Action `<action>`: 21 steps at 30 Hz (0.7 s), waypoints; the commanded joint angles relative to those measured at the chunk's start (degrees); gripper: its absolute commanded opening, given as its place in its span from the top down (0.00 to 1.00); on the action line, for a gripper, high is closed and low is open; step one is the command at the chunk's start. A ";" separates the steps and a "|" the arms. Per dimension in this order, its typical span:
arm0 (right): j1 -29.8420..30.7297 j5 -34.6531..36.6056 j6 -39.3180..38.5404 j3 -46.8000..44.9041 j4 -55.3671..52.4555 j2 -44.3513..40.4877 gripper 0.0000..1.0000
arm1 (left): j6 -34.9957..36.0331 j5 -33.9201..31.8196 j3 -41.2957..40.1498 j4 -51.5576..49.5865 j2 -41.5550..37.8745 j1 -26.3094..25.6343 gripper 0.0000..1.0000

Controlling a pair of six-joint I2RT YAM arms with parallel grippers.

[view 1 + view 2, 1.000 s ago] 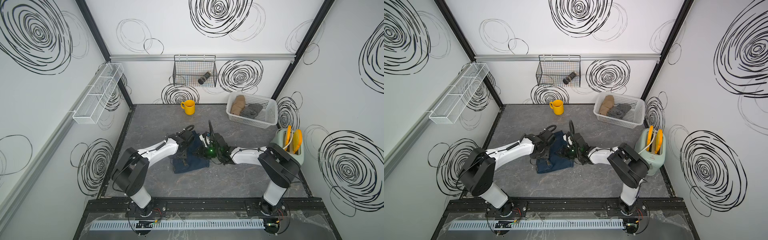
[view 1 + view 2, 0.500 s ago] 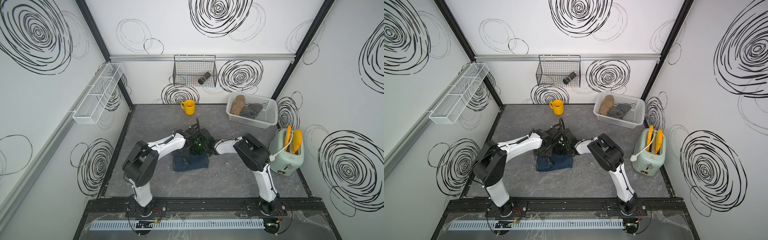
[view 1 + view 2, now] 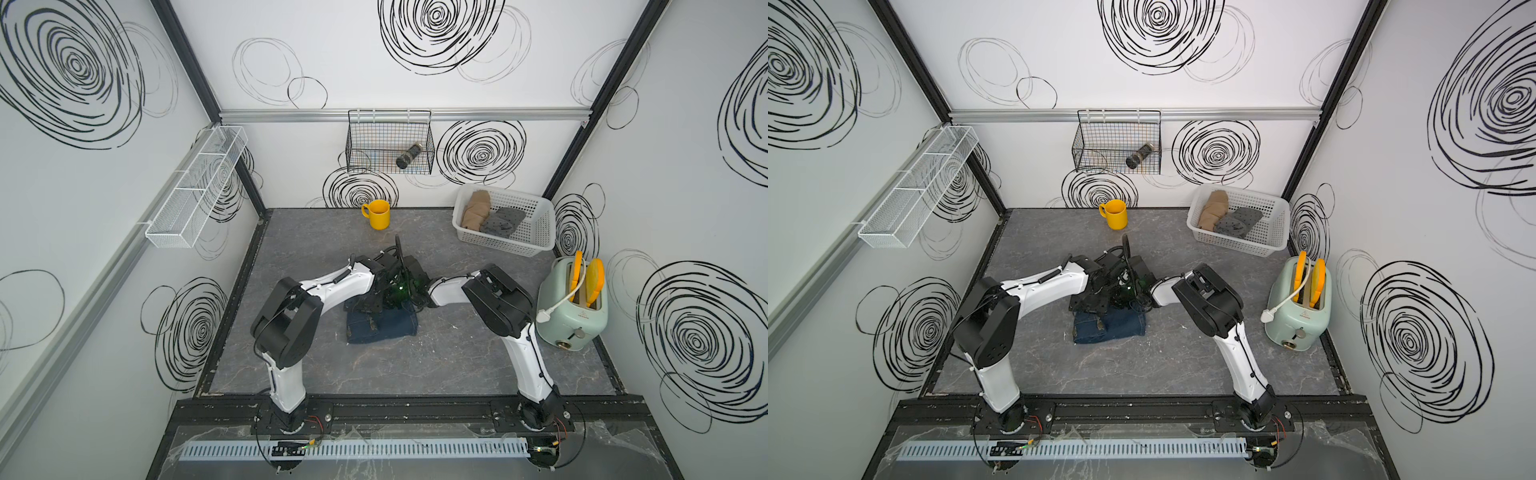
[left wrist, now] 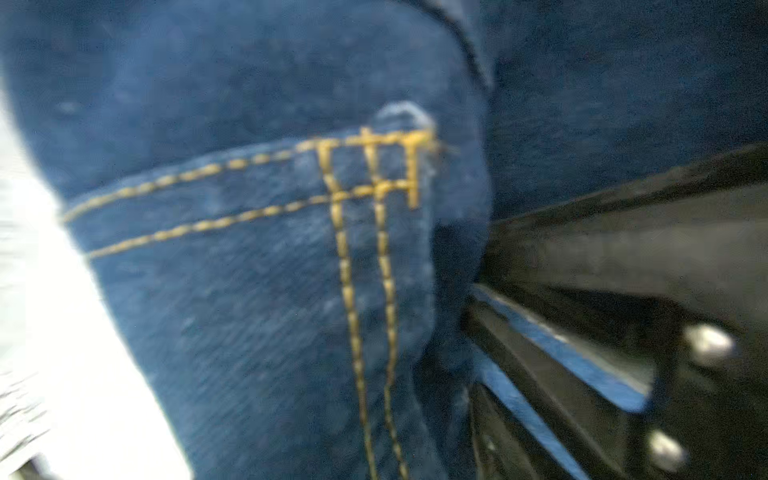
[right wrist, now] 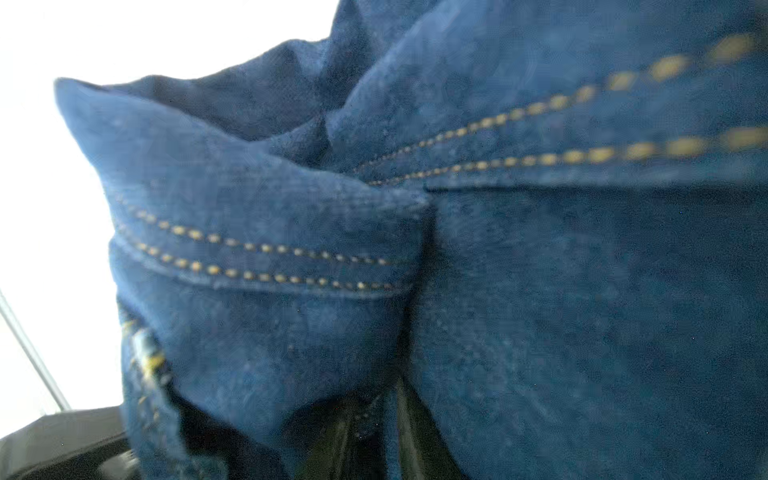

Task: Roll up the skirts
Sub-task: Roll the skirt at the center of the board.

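Grey marbled tabletop (image 3: 415, 374) floors the white cell. In both top views two skirts sit bundled in the white basket (image 3: 536, 239), well apart from the right end effector (image 3: 405, 301) and beyond it toward the back wall. They are the tan skirt (image 3: 476, 210) and the grey dotted skirt (image 3: 500, 222), touching each other. I judge two of three done.

The denim skirt (image 3: 386, 328) is what remains. It lies directly beneath both end effectors, its far part hidden under them and its near part flat on the tabletop. I reckon its roll is begun, not finished. The left end effector (image 3: 370, 305) sits just beside the right one. From up here I cannot tell how wide either stands.

On the left wrist view I get what the top views hide. Denim bulges against one dark finger (image 4: 561, 361), with the pocket stitching (image 4: 365, 249) close by. The opposite finger is out of frame, so I cannot tell whether this end effector grips or stands parted.

On the right wrist view a gathered fold of denim stands against the bright wall, creased down into the dark fingers (image 5: 328, 453). I read that end effector as pinched nearly closed on the cloth.
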 commanded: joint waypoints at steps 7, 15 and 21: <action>0.52 -3.12 -1.03 0.73 -0.84 3.28 0.79 | 2.87 18.93 -5.53 11.50 -7.20 4.04 0.62; 1.56 -1.45 -2.48 1.55 -3.46 3.11 0.79 | -0.73 18.43 -0.42 5.18 -1.28 3.50 0.71; 2.20 -1.22 -2.83 0.87 -3.44 3.37 0.79 | -1.34 28.06 -0.77 12.93 -4.61 2.21 0.43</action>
